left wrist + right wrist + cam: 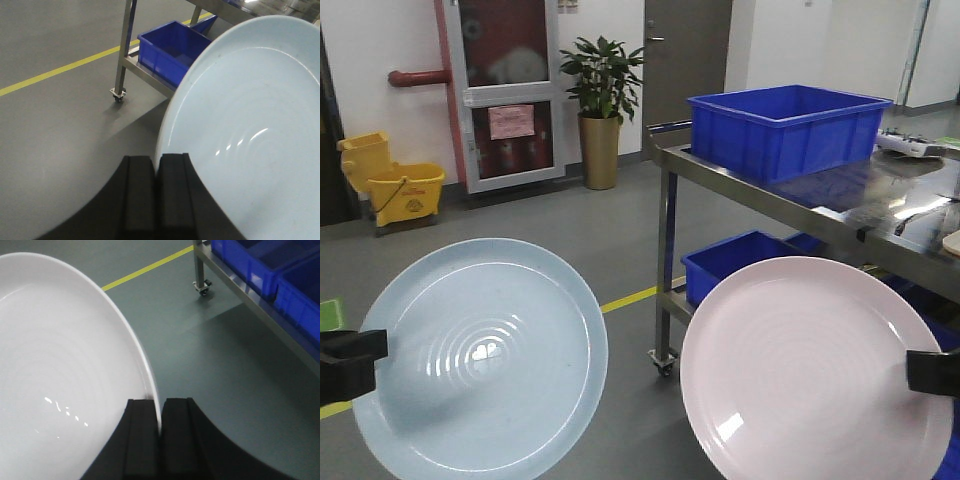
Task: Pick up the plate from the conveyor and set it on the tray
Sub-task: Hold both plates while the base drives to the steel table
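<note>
I hold two plates up in the air above the grey floor. A pale blue plate (485, 355) hangs at the lower left, and my left gripper (355, 362) is shut on its left rim. In the left wrist view the blue plate (250, 130) fills the right side, its edge pinched by the left gripper (156, 162). A pale pink plate (810, 365) hangs at the lower right, with my right gripper (925, 372) shut on its right rim. The right wrist view shows this plate (65, 375) clamped at the right gripper (161, 407). The conveyor and the tray are out of view.
A steel trolley (760, 195) on castors stands to the right, with a blue crate (785, 128) on top and another blue crate (735, 265) on its lower shelf. A yellow floor line (635, 296), a potted plant (602, 110) and a yellow mop bucket (392, 178) lie beyond.
</note>
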Robot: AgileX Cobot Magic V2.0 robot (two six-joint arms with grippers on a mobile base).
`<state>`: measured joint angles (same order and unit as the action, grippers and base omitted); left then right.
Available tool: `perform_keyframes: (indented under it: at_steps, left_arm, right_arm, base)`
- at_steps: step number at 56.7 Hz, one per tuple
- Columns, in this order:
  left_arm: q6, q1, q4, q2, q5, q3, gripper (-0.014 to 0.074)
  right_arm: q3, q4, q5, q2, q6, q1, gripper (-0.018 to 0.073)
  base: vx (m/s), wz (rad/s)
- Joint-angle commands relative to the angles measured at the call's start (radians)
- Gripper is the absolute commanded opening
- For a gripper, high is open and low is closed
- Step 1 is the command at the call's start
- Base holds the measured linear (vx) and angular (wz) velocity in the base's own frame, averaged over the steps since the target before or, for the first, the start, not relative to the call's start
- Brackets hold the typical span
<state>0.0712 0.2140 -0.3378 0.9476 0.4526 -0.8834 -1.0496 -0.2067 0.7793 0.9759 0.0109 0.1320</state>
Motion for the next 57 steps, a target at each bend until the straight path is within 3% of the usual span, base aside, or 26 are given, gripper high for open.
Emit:
perform_keyframes:
  at_steps: [1, 57]
  left_arm:
    - [-0.003, 0.004, -0.017, -0.018, -0.08, -0.031, -0.0006]
    - [-0.003, 0.004, -0.017, -0.018, -0.08, -0.031, -0.0006]
  right_arm:
    - [-0.033, -0.007, -0.073, -0.012, 0.007, -0.001, -0.001]
    - [-0.033, -0.007, -0.073, -0.012, 0.007, -0.001, -0.001]
  base:
    - [0.52, -0.34]
    - [0.46, -0.49]
